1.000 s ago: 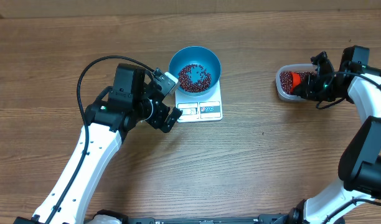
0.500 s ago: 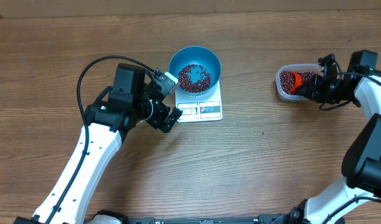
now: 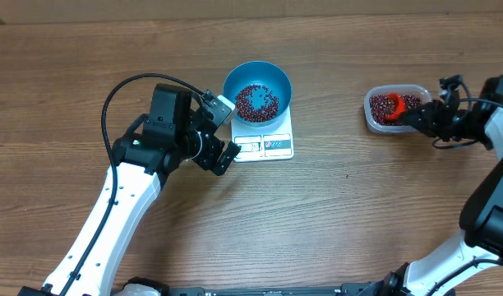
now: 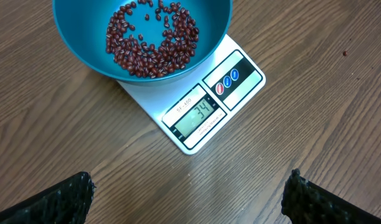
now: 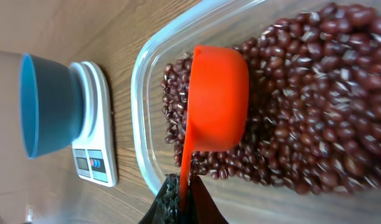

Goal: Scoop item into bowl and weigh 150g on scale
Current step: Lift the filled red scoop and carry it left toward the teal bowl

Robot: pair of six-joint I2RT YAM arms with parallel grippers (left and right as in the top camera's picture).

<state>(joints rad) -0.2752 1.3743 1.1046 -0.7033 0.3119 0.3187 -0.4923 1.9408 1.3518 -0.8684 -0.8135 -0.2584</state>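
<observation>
The blue bowl (image 3: 257, 92) stands on the white scale (image 3: 265, 145) and holds a shallow layer of dark red beans (image 4: 152, 38). The scale's display (image 4: 200, 112) reads 34. My left gripper (image 3: 226, 131) hovers open just left of the scale's front, with nothing between its fingers (image 4: 66, 199). My right gripper (image 5: 184, 196) is shut on the handle of an orange scoop (image 5: 215, 106). The scoop's cup rests in the beans (image 5: 302, 112) inside the clear tub (image 5: 141, 93). In the overhead view the scoop (image 3: 391, 106) sits at the tub's middle.
The clear tub (image 3: 370, 113) sits at the table's right side, about a bowl's width right of the scale. The left arm's black cable (image 3: 124, 86) loops over the table left of the bowl. Bare wood lies between scale and tub.
My right arm has drawn back to the right, pulling the scoop with it across the tub. The left arm, bowl and scale have not moved.
</observation>
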